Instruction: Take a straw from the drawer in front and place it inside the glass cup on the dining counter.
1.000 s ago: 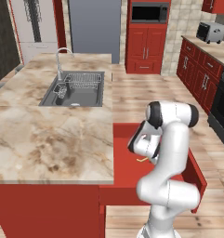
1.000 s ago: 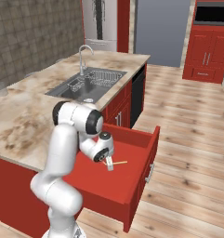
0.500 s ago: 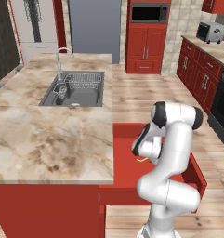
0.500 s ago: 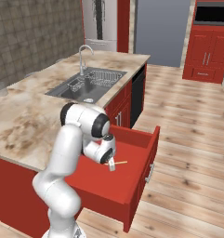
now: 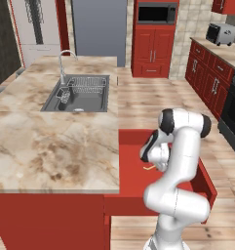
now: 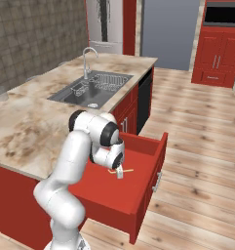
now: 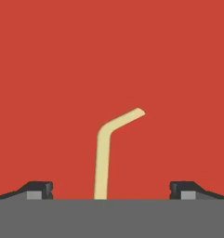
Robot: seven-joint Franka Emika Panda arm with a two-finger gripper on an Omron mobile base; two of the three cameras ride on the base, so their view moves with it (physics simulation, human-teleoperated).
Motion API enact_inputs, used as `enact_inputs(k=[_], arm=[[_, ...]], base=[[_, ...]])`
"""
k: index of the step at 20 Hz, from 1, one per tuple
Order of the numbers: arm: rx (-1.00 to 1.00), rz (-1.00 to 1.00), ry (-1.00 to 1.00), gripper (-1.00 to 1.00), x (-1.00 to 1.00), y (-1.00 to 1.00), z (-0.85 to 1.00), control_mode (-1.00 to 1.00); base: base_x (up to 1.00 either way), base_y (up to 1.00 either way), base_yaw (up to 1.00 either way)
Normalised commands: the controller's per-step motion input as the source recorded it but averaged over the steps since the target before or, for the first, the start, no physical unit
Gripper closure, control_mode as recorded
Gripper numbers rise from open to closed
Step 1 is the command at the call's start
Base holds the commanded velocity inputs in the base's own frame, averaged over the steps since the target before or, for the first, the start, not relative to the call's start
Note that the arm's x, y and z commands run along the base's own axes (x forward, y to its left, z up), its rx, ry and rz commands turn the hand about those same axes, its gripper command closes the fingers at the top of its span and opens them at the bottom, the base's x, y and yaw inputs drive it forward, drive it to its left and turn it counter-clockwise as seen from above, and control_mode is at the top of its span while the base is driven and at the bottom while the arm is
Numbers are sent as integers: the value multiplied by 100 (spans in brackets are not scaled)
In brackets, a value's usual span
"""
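my arm folds down into the open drawer (image 6: pixel 138 195); my claw (image 7: pixel 111 188) spread wide, pointing down over the bent straw (image 7: pixel 104 158).

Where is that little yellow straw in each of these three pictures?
Left base view: the straw lies on the floor of the open red drawer, just left of the arm.
Right base view: the straw lies in the drawer, beside the gripper.
Hand view: the straw is bent, rising between the open finger tips.
Shared landmark: the red drawer floor.
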Motion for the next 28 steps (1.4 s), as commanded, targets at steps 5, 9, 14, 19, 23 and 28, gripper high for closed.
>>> enact_inputs(k=[5, 9, 14, 19, 23, 28], arm=[[0, 0, 14, -100, 29, 21, -30, -100], [0, 0, 9, -100, 23, 20, -35, -100], [0, 0, 2, -100, 14, 15, -49, -100], [0, 0, 0, -100, 8, 3, -56, -100], [0, 0, -6, -100, 5, 2, -52, -100], [0, 0, -2, -100, 0, 0, -5, -100]], base=[[0, 0, 0], [0, 0, 0], [0, 0, 0], [0, 0, 0], [0, 0, 0], [0, 0, 0]])
